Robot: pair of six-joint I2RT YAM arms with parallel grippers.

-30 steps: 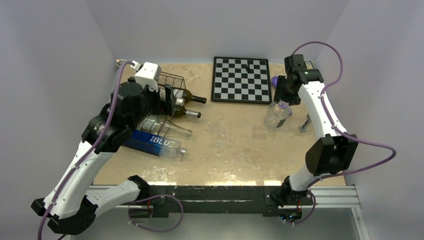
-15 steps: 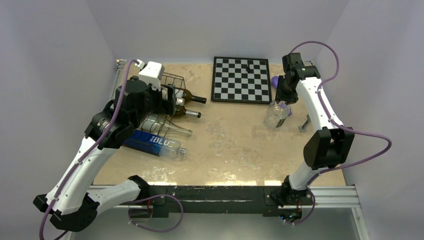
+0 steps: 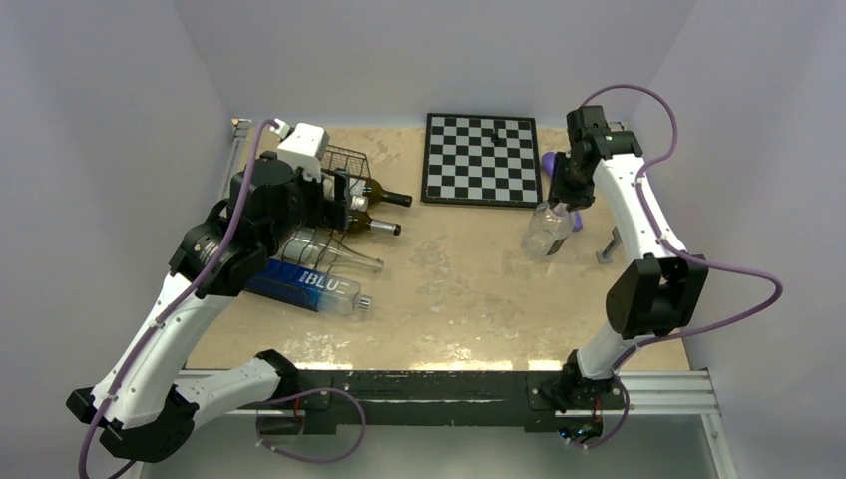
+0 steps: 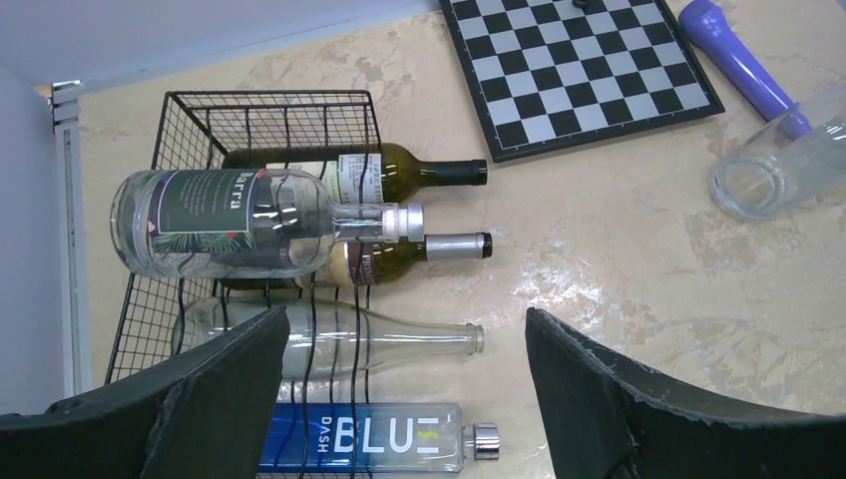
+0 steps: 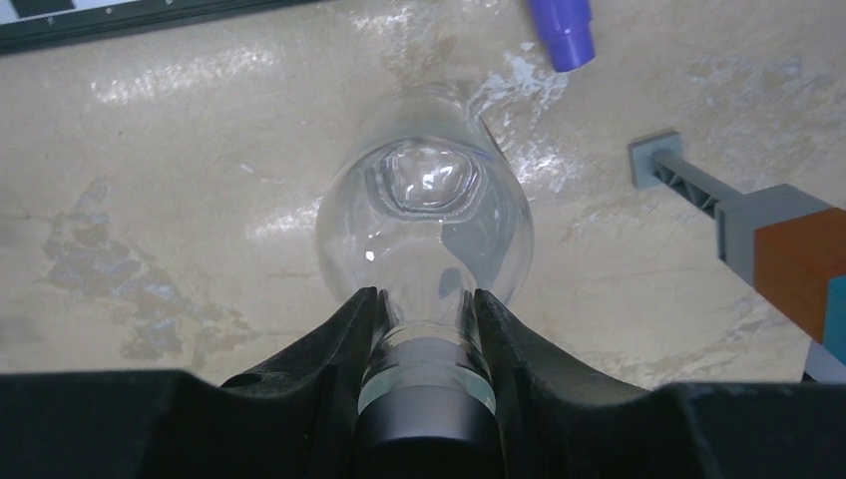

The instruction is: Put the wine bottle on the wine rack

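Observation:
My right gripper (image 5: 425, 294) is shut on the neck of a clear glass wine bottle (image 5: 424, 215) with a black cap. In the top view the bottle (image 3: 546, 233) hangs tilted below the right gripper (image 3: 563, 200), right of centre; it also shows in the left wrist view (image 4: 783, 170). The black wire wine rack (image 4: 269, 110) stands at the far left (image 3: 345, 160). On and beside it lie a clear labelled bottle (image 4: 219, 222), two green bottles (image 4: 409, 172), a clear slim bottle (image 4: 399, 339) and a blue bottle (image 4: 369, 439). My left gripper (image 4: 406, 314) is open and empty above them.
A black-and-white chessboard (image 3: 482, 160) with one dark piece lies at the back centre. A purple cylinder (image 5: 564, 30) lies just behind the held bottle. A grey stand with an orange block (image 5: 768, 235) is to its right. Walls close in both sides.
My right gripper has shifted slightly and the clear bottle now tilts with its base a little further left. My left arm moved slightly right, then stayed still.

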